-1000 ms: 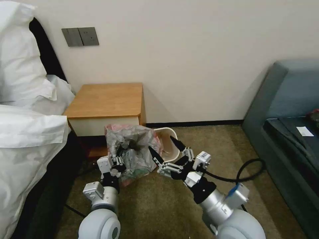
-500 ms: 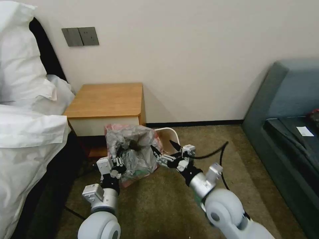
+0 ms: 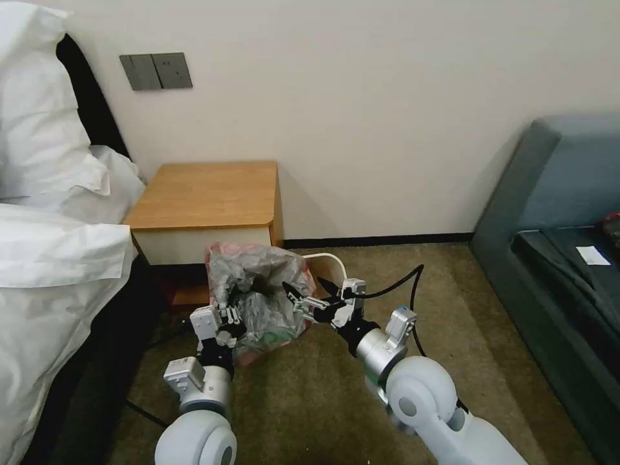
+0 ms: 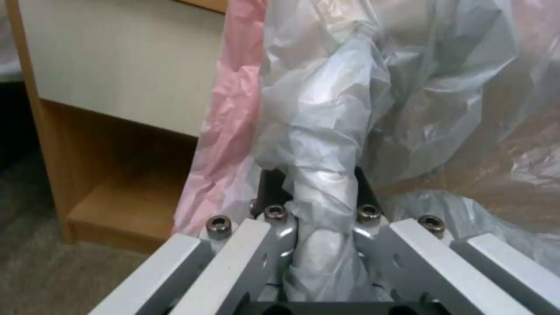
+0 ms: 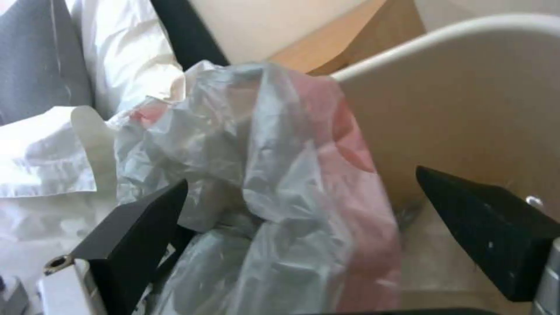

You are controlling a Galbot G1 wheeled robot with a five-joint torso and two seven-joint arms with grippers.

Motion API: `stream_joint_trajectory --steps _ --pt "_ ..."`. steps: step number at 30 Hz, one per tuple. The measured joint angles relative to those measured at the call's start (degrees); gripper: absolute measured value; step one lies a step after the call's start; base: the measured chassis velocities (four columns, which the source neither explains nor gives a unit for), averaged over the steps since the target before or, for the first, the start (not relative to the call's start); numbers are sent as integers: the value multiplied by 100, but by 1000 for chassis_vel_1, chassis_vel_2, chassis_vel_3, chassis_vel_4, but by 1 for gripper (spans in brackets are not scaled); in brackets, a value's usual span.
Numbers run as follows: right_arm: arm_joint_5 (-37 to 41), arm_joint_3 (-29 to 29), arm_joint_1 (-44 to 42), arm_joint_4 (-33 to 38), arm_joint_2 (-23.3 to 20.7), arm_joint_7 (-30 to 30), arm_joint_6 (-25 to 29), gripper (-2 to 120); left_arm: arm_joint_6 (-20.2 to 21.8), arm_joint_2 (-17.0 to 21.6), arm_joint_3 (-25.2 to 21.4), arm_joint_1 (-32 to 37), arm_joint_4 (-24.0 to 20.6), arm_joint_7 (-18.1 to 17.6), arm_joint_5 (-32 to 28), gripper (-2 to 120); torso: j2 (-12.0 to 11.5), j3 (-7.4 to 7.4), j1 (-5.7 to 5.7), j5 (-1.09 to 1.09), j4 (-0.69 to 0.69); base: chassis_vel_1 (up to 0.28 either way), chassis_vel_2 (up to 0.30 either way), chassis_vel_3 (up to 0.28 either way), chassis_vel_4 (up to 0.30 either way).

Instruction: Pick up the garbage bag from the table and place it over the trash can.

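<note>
The garbage bag (image 3: 258, 290), crinkly grey with a pink edge, hangs bunched over the left part of the trash can (image 3: 330, 259), whose cream rim shows to its right. Both stand on the carpet in front of the table (image 3: 206, 194). My left gripper (image 3: 226, 316) is shut on a twisted fold of the bag (image 4: 323, 205) at its near left side. My right gripper (image 3: 303, 287) is open at the bag's right edge. In the right wrist view its black fingertips (image 5: 140, 218) straddle the bag's pink-edged fold (image 5: 233, 131), with the can's inner wall (image 5: 467, 109) behind.
A bed with white bedding (image 3: 51, 258) stands close on the left. A grey-blue sofa (image 3: 562, 213) fills the right side. A black cable (image 3: 403, 284) loops off my right arm. Open carpet (image 3: 413, 271) lies right of the can.
My right arm has moved lower, keeping its open gripper at the bag's right edge. The left gripper has kept its hold in place.
</note>
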Motion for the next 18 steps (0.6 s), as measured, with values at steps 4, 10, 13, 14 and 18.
stream_joint_trajectory --steps 4,10,13,14,18 --pt "-44 -14 30 -33 12 -15 8 100 0 -8 0 6 3 -2 17 6 0 0 0 0 1 0 0 0 0" --pt "-115 -44 -8 -45 23 -68 74 81 3 8 -19 25 10 -7 31 6 0 0 0 0 1 0 0 0 0" --pt "-138 -58 -24 -39 28 -74 93 71 8 -2 -13 23 10 -7 36 6 0 0 0 0 0 0 0 0 0" --pt "-144 -67 -26 -36 34 -76 98 66 10 -10 -7 20 16 -7 48 6 0 0 0 0 1 0 0 0 0" --pt "-156 -80 -26 -34 48 -78 109 54 10 -12 -2 20 33 -7 63 6 0 0 0 0 1 0 0 0 0"
